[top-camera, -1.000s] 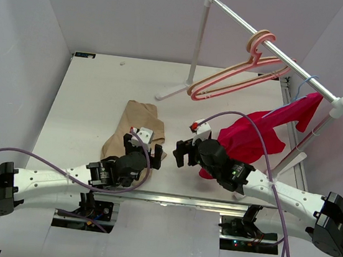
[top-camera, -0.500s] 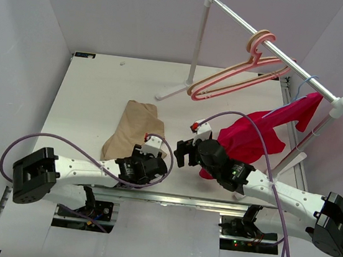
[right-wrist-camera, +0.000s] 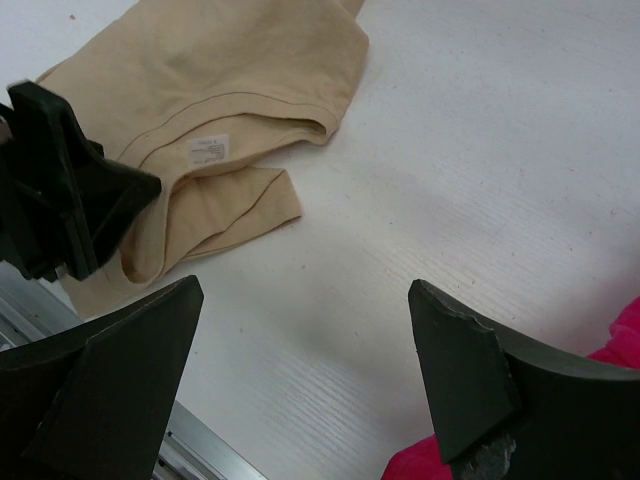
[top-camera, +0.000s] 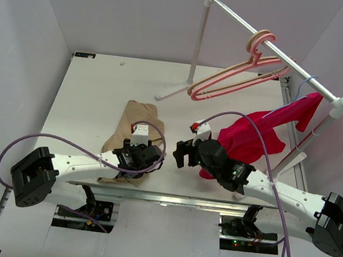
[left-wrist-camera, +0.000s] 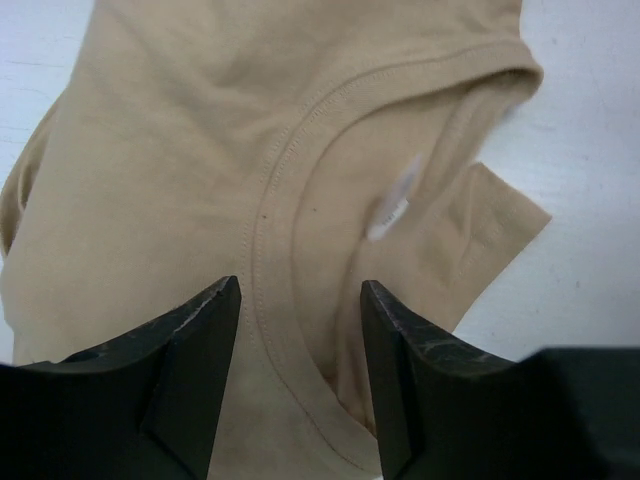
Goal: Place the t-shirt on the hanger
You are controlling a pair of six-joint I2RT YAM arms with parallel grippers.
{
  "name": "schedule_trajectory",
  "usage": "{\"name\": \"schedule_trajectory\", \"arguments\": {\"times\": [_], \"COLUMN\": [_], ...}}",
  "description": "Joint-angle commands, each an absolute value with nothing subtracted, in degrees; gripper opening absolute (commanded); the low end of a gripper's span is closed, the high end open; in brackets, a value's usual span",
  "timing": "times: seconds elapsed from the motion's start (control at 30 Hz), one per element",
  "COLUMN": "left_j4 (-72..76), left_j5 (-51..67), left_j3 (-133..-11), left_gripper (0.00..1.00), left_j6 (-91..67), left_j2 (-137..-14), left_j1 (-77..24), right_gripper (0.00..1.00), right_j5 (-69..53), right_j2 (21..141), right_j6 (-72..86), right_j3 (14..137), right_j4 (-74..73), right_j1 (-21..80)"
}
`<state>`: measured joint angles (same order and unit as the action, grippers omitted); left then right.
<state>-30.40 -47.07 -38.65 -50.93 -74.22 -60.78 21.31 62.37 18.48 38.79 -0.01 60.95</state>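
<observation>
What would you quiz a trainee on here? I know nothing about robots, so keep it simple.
1. True or false: the left gripper is shut on the t-shirt.
2. Where is the pink hanger? A on the rail, B flat on the table, C under the t-shirt.
3. What colour is the second garment, by the right arm?
Key: 1 false, it is open over the collar; 2 A; 3 magenta-red.
</observation>
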Motion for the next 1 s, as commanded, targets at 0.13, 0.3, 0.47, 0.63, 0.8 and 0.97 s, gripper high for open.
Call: {"name": "schedule_trajectory", "arguments": {"times": [0.13,0.3,0.47,0.63,0.8,0.97], "left_j4": [-34.65,-35.42,-35.05,-35.94,-38.12,-39.21], "left_j5": [-45.56,-44.37,-43.02,-43.07,-44.69,-46.12], "left_j3": [-40.54,-39.85,-38.48,-38.93,-38.67,-37.62], "left_gripper": [0.66,0.66,0.64,0.48,0.09,0.0], "left_j6": [-55.29,-57.21,-58.86,-59.05,-60.87,-61.66], "left_j2": [-70.61,-71.19,-72.65,-76.25,-76.31,-71.9], "left_j1": [-58.44,-58.11,-57.92,-57.92,-57.37,-56.95], "right_gripper": [0.9,0.9,0.9,0.91,0.91,0.91], "right_j5": [20.73,20.6,20.27,20.22,20.28,19.37], "right_j2": [62.91,61.79,61.63,61.44,61.44,63.3], "right_j6": [18.72,18.72,18.63,18.55,18.25,15.6], "right_j3": [41.13,40.76,40.73,40.85,40.77,40.47], "right_j4": [0.61,0.7,0.76,0.59,0.82,2.67], "right_j1": [61.26,61.26,61.33,61.26,61.34,61.27]}}
